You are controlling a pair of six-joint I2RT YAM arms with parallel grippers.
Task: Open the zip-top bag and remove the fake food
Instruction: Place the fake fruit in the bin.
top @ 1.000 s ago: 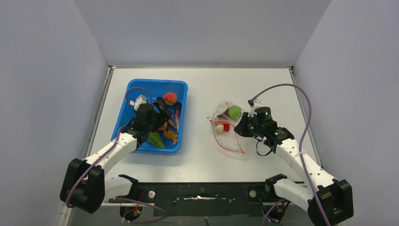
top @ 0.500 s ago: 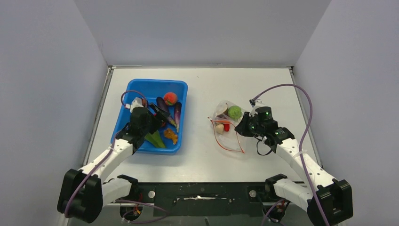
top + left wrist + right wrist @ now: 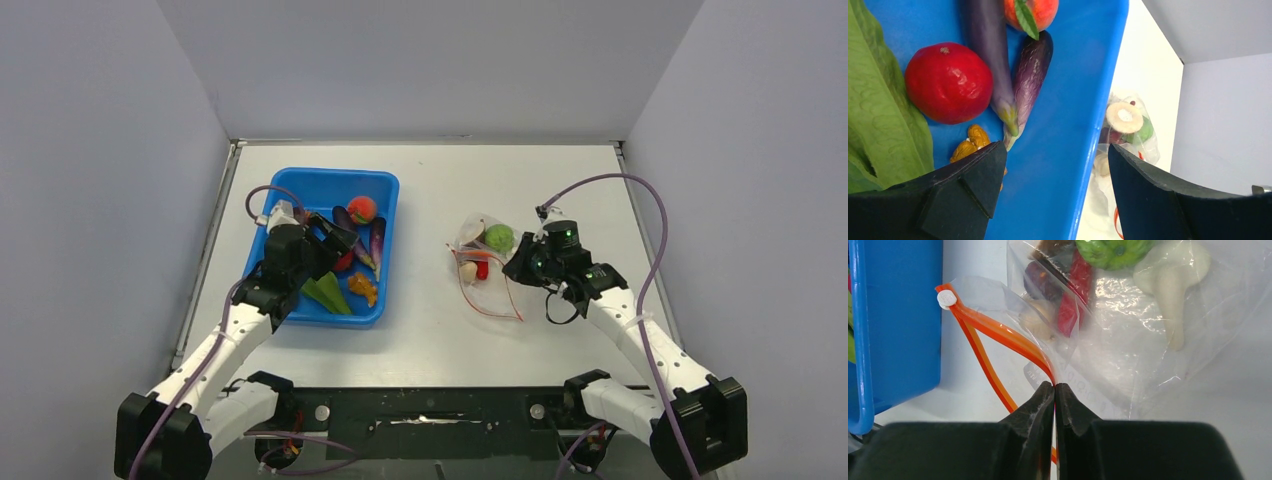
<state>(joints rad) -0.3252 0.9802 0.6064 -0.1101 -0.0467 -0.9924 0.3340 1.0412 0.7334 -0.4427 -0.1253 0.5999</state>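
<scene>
Your pale, flat table [image 3: 430, 165] carries a glossy blue plastic tray [image 3: 335, 173] at left. Right of it lies the zip-top bag [image 3: 1148, 340], crinkly clear film. Your left gripper [image 3: 1054, 155] hangs over the tray, fingers spread wide. Your right gripper [image 3: 1054, 390] is pinched on the bag's orange strip [image 3: 998, 335] (parted into a loop). Fake food inside includes a white mushroom [image 3: 1173, 275] and a bumpy green ball [image 3: 1108, 250]. A smooth red round fruit [image 3: 948, 82] lies in the tray.
</scene>
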